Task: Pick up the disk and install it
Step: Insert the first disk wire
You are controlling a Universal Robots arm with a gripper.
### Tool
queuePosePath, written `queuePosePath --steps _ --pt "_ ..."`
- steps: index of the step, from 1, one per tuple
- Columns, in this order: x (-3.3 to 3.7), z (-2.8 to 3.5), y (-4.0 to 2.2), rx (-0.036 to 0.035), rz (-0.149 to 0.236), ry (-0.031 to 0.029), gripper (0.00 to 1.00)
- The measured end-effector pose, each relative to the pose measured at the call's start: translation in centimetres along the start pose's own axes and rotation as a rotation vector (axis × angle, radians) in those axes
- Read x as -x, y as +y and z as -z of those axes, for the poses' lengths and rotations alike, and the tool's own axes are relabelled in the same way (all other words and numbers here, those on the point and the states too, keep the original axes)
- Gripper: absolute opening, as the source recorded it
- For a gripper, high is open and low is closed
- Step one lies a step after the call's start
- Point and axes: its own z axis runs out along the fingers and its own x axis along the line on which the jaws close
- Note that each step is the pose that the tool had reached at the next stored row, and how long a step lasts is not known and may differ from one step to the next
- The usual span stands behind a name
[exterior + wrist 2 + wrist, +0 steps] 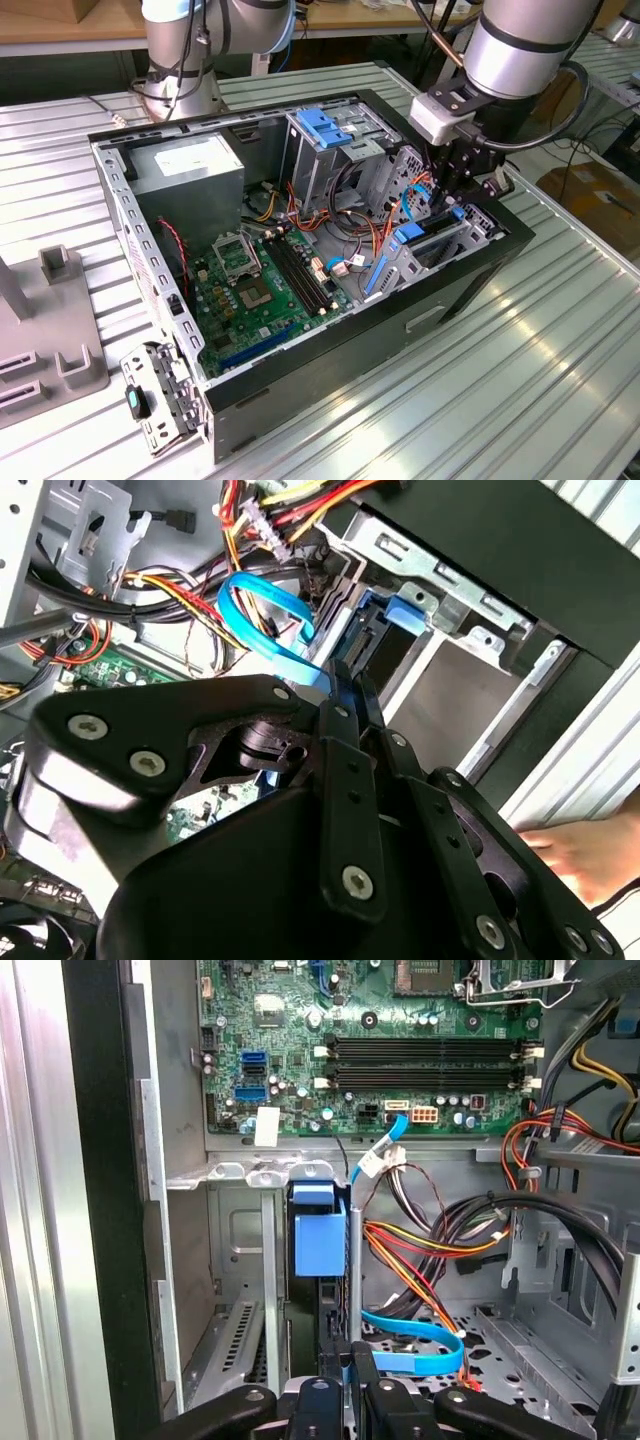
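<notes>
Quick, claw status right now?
The claw is closed, apparently gripping the flat cable beside the disk, which stands edge-on in the drive bay.

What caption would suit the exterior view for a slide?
Gripper at the blue-railed disk, by the drive bay of an open computer case.

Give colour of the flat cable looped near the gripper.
The flat cable is bright blue, clearest in the first wrist view.
</notes>
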Motion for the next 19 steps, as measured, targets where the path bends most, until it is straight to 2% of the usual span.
queuePosePath --steps 13,19 --pt "0.01 0.02 0.19 -0.0012 0.001 -0.0004 0.16" --pt "-0.24 -0.21 0.39 -0.012 0.011 -0.006 0.16"
